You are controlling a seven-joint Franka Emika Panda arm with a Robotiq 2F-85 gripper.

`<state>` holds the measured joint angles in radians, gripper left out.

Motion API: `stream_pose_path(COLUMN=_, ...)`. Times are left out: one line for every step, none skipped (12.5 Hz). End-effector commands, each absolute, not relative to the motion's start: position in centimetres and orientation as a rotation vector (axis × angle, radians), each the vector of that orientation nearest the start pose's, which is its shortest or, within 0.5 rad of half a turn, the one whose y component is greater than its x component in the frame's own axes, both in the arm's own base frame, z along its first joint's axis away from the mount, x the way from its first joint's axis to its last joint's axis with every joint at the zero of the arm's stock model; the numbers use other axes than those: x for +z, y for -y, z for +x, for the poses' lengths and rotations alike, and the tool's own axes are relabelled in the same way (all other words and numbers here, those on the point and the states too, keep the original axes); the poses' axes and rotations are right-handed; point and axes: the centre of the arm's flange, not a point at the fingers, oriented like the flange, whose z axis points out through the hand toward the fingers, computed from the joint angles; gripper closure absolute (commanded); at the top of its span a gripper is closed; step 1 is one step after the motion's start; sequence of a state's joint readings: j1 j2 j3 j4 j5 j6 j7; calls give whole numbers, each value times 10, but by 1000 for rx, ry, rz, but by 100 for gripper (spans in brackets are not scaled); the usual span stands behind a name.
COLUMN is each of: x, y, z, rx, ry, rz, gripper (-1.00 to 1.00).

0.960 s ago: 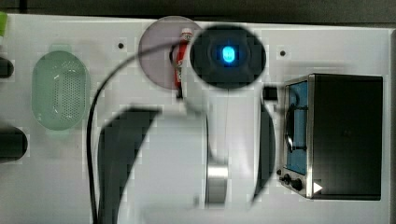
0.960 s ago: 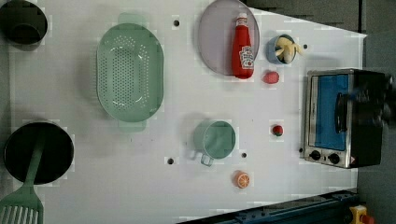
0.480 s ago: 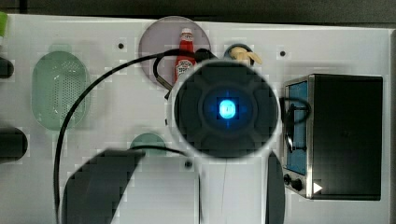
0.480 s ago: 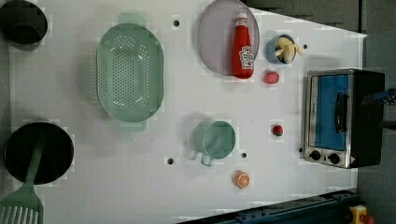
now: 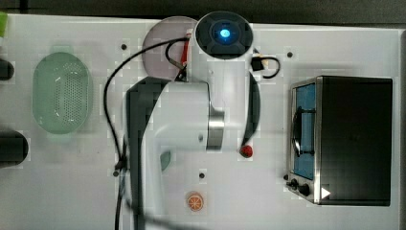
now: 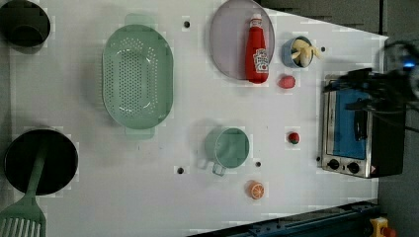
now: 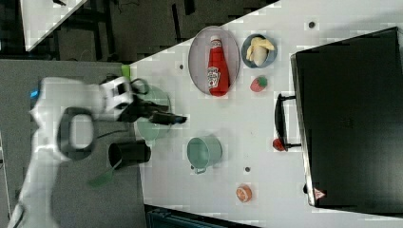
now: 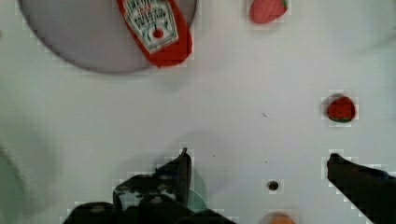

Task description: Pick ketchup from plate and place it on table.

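Note:
The ketchup (image 6: 257, 49), a red bottle with a white label, lies flat on the right side of the greyish-lilac plate (image 6: 227, 44) in the left view, near the far edge of the white table (image 6: 148, 197). The wrist view looks down on the ketchup (image 8: 156, 28), with its base over the rim of the plate (image 8: 84, 42). My gripper (image 8: 257, 156) is open, empty and well apart from the bottle. In the right view the gripper (image 7: 176, 118) hangs high above the table. In the top view my arm covers most of the ketchup (image 5: 184, 50).
A pale-green perforated basket (image 6: 137, 76), a green mug (image 6: 230, 147) and a toaster oven (image 6: 356, 128) stand on the table. A blue bowl with banana (image 6: 299, 52), two strawberries (image 6: 286, 81) (image 6: 294, 138) and an orange slice (image 6: 256, 189) lie near the plate and the oven. A black pot (image 6: 37, 160) sits at the left view's lower left.
In the top view my arm's wrist swung toward the lower edge, then back up beside the plate. The ketchup has stayed where it was on the plate.

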<state>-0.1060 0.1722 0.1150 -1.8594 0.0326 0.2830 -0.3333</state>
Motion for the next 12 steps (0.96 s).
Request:
stream_pose_path(x=388, y=-26, z=592, rx=240, ry=-352, rz=-3081, gripper=-100)
stream_pose_path(x=376, y=-29, z=598, rx=225, ry=-272, rz=-3082, gripper=-100)
stream_pose_path(x=362, y=-33, z=603, rx=217, ry=-203, rz=-3081, gripper=-100)
stream_pose_path(x=349, y=-36, z=608, rx=203, ry=-156, rz=-3078, gripper=-100)
stream_pose_path(x=338, y=-37, z=614, rx=190, ry=-114, rz=-3075, gripper=-100)
stream_pose_path(x=326, y=-39, z=620, rx=181, ry=-75, rz=-3072, gripper=-100)
stream_pose_path(x=313, y=-39, z=625, rx=184, ry=-45, rz=-3070, gripper=-100)
stream_pose_path(x=300, y=-40, z=630, rx=179, ry=-44, rz=-3066, gripper=-100)
stream_pose_path(x=288, y=-41, z=635, rx=170, ry=-40, rz=-3067, gripper=-100)
stream_pose_path(x=277, y=-41, z=641, rx=153, ry=-35, rz=-3069, gripper=-100)
stream_pose_path(x=266, y=-42, z=646, rx=130, ry=-35, rz=-3067, gripper=-100)
stream_pose_path(x=256, y=-43, z=650, rx=107, ry=-33, rz=-3065, gripper=-100)
